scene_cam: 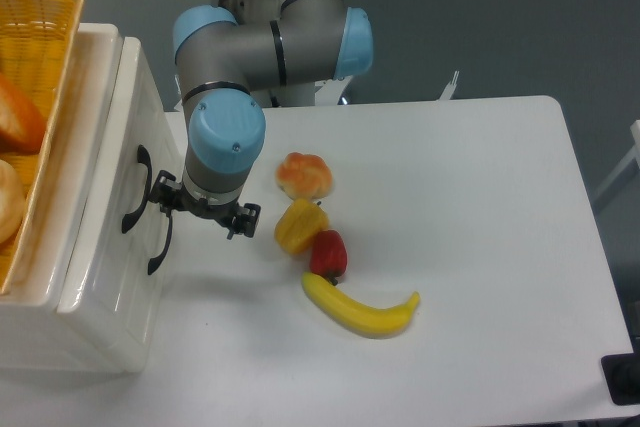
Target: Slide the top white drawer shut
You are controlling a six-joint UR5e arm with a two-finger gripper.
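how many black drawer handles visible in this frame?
2. Upper handle on the top white drawer; lower handle just below, partly behind the hand. None seem hidden.

A white table (480,197) with rounded corners is filling most of the view, lying under even, soft light that is casting only faint shadows. Behind it a plain dark grey wall or floor (500,17) is showing; which one cannot be told. A black object (622,379) is sitting at the lower right corner, and a pale edge (634,137) is poking in at the right border
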